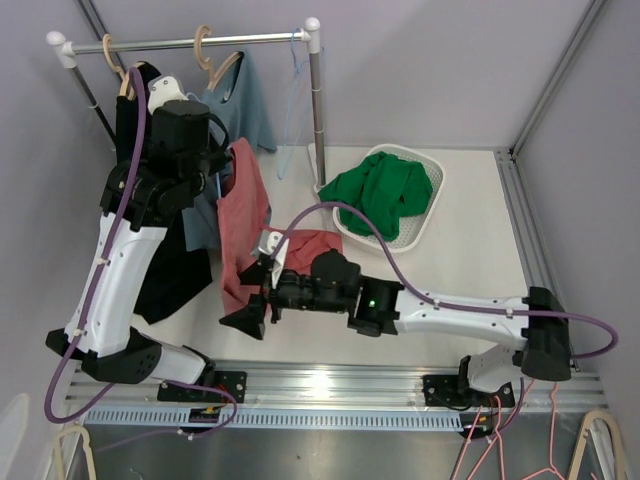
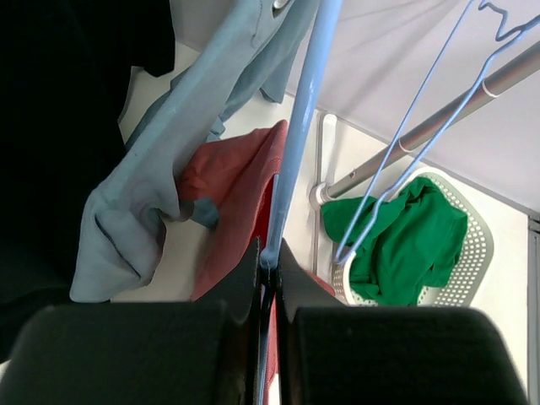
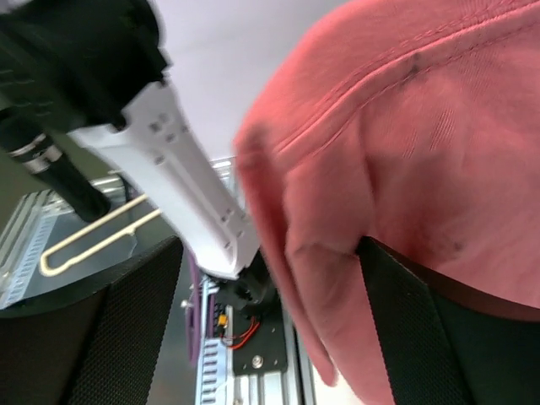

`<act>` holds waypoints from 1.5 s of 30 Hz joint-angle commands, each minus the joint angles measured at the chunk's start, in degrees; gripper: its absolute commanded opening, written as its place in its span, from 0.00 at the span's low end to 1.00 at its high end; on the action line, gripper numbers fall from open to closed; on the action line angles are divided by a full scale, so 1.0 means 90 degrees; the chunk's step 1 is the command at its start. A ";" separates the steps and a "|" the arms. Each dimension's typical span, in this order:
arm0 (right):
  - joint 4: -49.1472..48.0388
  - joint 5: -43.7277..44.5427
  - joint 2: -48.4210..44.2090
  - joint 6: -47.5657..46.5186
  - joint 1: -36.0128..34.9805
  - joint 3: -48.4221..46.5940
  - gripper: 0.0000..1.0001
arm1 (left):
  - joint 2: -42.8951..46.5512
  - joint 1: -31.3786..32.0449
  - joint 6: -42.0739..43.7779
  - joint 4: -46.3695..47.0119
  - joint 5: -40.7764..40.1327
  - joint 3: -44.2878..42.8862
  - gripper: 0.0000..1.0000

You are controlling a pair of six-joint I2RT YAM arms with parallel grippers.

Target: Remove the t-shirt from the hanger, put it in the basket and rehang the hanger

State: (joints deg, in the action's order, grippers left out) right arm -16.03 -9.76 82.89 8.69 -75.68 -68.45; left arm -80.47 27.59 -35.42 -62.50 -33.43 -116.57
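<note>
The red t-shirt (image 1: 245, 205) hangs from a light blue hanger (image 2: 300, 126) below the rail. My left gripper (image 2: 270, 260) is shut on the hanger's bar, up by the shirt's top edge (image 1: 222, 165). My right gripper (image 1: 250, 290) is open at the shirt's lower hem. In the right wrist view the red t-shirt (image 3: 422, 152) drapes down between the two fingers and rests against the right-hand finger (image 3: 439, 337); the left-hand one (image 3: 126, 321) is clear of it. The shirt's collar is hidden.
A clothes rail (image 1: 190, 42) carries wooden hangers, a grey-blue shirt (image 2: 169, 143), a black garment (image 1: 150, 270) and a bare blue wire hanger (image 2: 405, 143). A white basket (image 1: 425, 225) with green cloth (image 1: 385, 190) stands right of the rail post (image 1: 316, 110). Spare hangers (image 1: 540, 460) lie at the near right.
</note>
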 commanded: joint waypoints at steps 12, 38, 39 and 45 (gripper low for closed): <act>0.0208 0.1348 -0.0430 -0.0330 -0.0614 -0.0032 0.00 | -0.0443 0.0088 0.0165 0.0137 -0.0085 -0.0768 0.01; 0.3790 0.3720 -0.2111 0.2012 0.1502 0.0946 0.00 | 0.3622 0.0313 0.0752 0.0188 0.3078 0.1652 0.01; 0.4180 0.3692 -0.2101 0.2091 0.1746 0.0839 0.00 | 0.3909 0.0313 0.0762 0.0167 0.3196 0.1857 0.01; 0.3357 0.2562 -0.2637 0.1331 0.2520 0.0585 0.00 | 0.5676 0.0313 0.0771 0.0030 0.3013 0.2822 0.01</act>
State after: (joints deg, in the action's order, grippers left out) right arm 18.41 18.76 62.43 23.51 -53.25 -59.68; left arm -30.17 30.37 -29.43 -61.08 -7.11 -97.14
